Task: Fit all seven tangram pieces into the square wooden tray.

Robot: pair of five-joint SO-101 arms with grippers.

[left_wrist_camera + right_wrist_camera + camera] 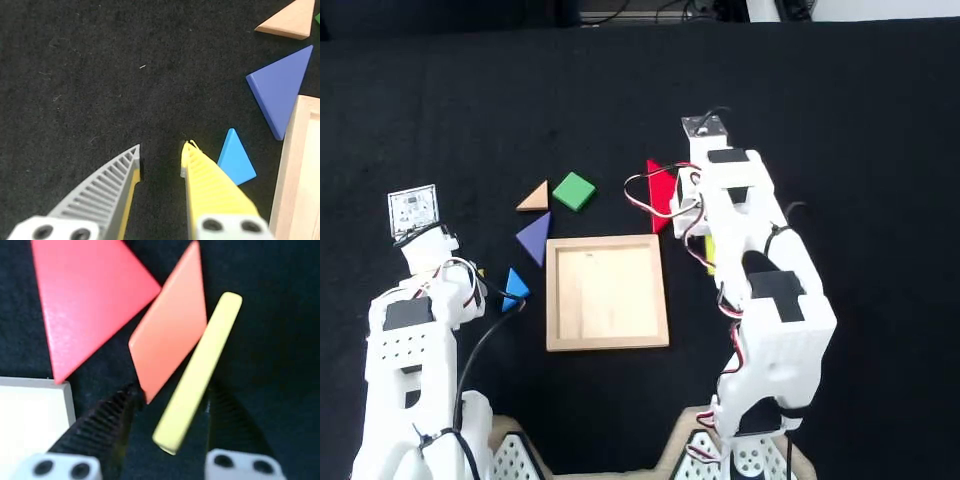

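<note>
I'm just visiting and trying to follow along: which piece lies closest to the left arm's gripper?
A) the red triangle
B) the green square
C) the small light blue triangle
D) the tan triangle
C: in the left wrist view the small light blue triangle lies flat on the black cloth right beside the open left gripper, nearer than any other piece.

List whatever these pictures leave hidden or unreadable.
Yellow piece: edge-on in the right wrist view, mostly under the right arm in the high view; shape unclear.
Red triangle: high view, partly behind that arm and its cables.
Green square: left wrist view, cut off at the edge.
Tray: left wrist view, cut to one corner by the edge.
</note>
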